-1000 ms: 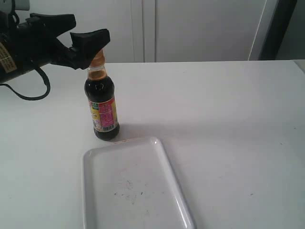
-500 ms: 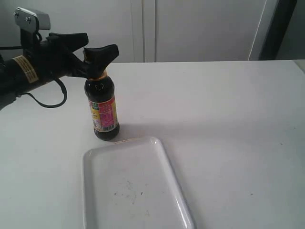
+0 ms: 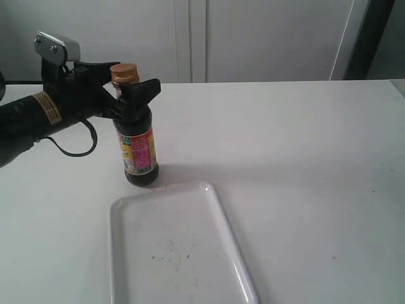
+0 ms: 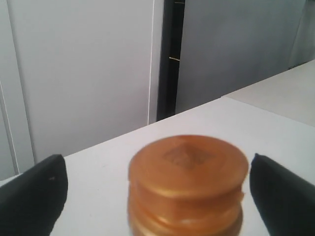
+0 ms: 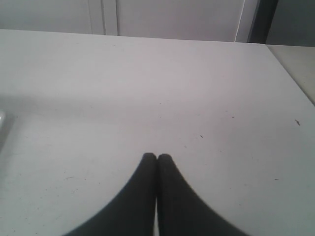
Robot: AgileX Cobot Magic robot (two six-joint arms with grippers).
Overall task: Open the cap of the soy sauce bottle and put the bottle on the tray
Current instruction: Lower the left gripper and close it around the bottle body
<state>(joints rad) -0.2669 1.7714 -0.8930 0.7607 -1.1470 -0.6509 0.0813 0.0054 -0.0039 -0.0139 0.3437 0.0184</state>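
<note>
**Spotter:** You have nothing finished yet. The cap (image 3: 124, 72) sits closed on the soy sauce bottle (image 3: 138, 142). The bottle stands on the table (image 3: 304, 145), not on the tray (image 3: 164, 215).

**Checker:** Agreed, so both steps are left for you: flip the cap open, then set the bottle on the tray. I'd judge the move a short one. The bottle is just beyond the tray's far short edge, near its far left corner. I can't tell you whether its base touches the rim.

**Spotter:** Your left gripper (image 3: 126, 85) is spread wide, with one finger on each side of the neck, just under the cap. In your left wrist view there is a gap between the cap and each of the fingers (image 4: 34, 194), so you are gripping nothing.

**Checker:** Your right gripper (image 5: 156, 164) is pressed closed on nothing, low over the table. Its view doesn't show the bottle.

**Spotter:** The bottle's long axis is vertical. Its base is flat on the table, the cap points straight up and the label faces the tray. I see no lean.

**Checker:** It's tall and narrow, so I'd expect it to tip if you push it from one side. Steady the neck before you work the cap.
</note>
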